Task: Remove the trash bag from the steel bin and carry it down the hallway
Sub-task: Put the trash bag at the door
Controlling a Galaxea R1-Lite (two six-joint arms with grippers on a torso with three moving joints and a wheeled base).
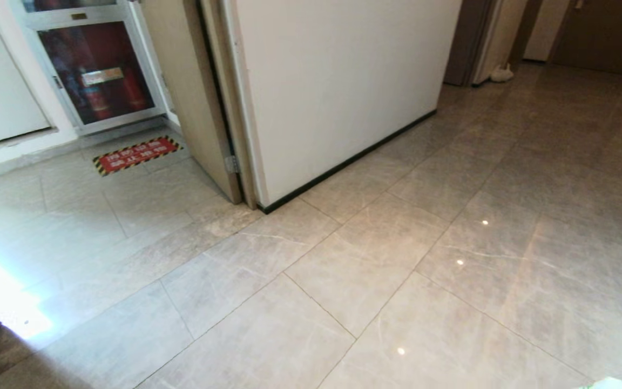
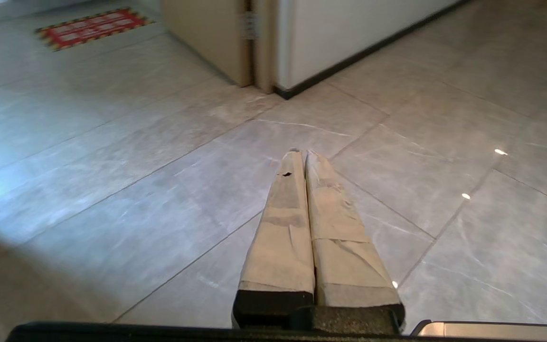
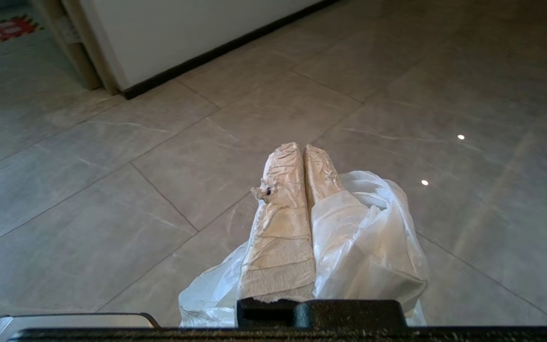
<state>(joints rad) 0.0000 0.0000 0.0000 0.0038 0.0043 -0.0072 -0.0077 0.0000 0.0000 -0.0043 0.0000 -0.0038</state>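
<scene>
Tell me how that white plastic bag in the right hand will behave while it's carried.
The bag looks thin and crinkled, so it is probably floppy and will sway. It drapes loosely around the shut right hand, suggesting it is light. The glossy film may be slippery, so it could slide free.

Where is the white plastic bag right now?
The thin, crinkly white plastic trash bag hangs from the right gripper, pinched between its shut fingers above the glossy grey tiled hallway floor; in the head view only a corner shows, bottom right.

L gripper & R gripper jaws both closed
</scene>
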